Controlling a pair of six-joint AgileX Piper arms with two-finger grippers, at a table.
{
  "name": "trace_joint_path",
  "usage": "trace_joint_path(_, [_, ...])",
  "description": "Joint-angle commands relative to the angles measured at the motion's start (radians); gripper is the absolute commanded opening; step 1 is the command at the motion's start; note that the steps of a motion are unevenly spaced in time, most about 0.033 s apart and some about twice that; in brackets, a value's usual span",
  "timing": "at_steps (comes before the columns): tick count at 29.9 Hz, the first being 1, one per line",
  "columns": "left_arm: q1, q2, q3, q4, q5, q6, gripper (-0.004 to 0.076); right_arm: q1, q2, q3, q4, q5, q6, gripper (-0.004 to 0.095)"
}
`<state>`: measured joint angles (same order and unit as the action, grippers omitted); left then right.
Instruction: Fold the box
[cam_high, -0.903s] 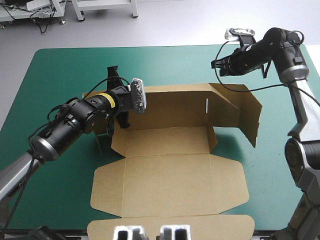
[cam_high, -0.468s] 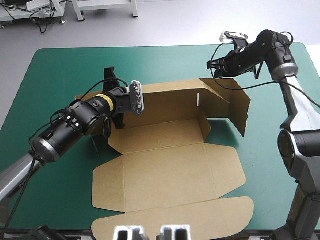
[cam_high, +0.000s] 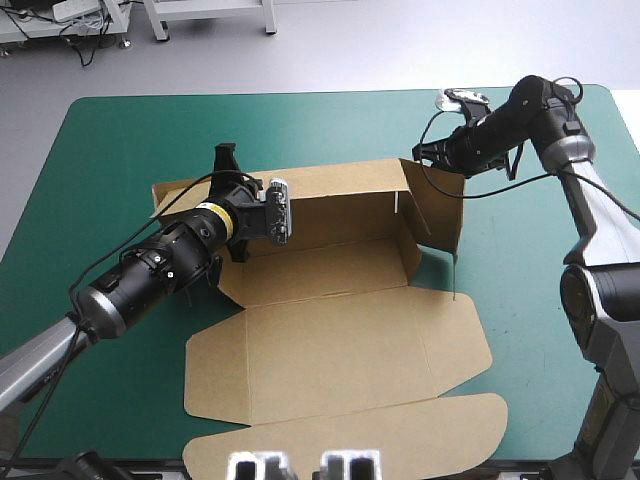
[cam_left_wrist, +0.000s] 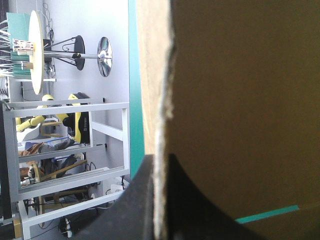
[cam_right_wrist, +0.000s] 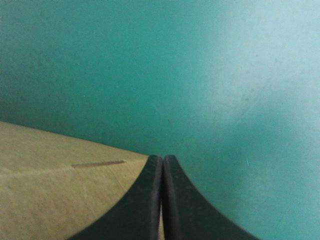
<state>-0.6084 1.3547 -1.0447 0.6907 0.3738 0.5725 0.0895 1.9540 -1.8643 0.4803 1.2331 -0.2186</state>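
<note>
One pinch and one push on the box, which sits centre frame on the cover in the high view. My left gripper is clamped on the back wall, centre-left. In its wrist view the board edge runs straight between the fingers. My right gripper, upper right, is shut and pressed against the top corner of the right wall. Its wrist view shows the fingers all but touching, with nothing between them. Step, as I read it: standing up the side walls. Back wall is up, and the right wall is up and only partly swung in. Left wall looks less far along; can't tell its angle. The rest of the sheet lies flat toward the bottom of frame, flaps spread. Next I'd keep pushing the right wall in. That needs the left grip firm and motion along the creases, so the board bends there instead of buckling. Tucking comes after.
</note>
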Motion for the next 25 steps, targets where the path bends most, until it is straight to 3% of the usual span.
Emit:
trace_joint_path(1, [-0.007,-0.027,-0.014,0.009,-0.005,-0.022,-0.0010,-0.005,-0.122,0.031,0.031,0.015,-0.034,-0.0020])
trace_joint_path(9, [-0.007,-0.027,-0.014,0.009,-0.011,-0.037,-0.0010,-0.005,-0.237,0.174,0.085,-0.006,-0.164,-0.0020])
trace_joint_path(19, [-0.007,-0.027,-0.014,0.009,-0.017,-0.037,-0.0010,-0.005,-0.399,0.515,0.198,-0.290,-0.419,-0.0018])
trace_joint_path(21, [-0.007,-0.027,-0.014,0.009,-0.017,-0.037,-0.0010,-0.005,-0.434,0.589,0.242,-0.331,-0.480,-0.0019])
trace_joint_path(25, [-0.009,-0.027,-0.014,0.005,-0.028,-0.040,-0.0010,-0.005,-0.483,0.762,0.455,-0.448,-0.697,-0.0018])
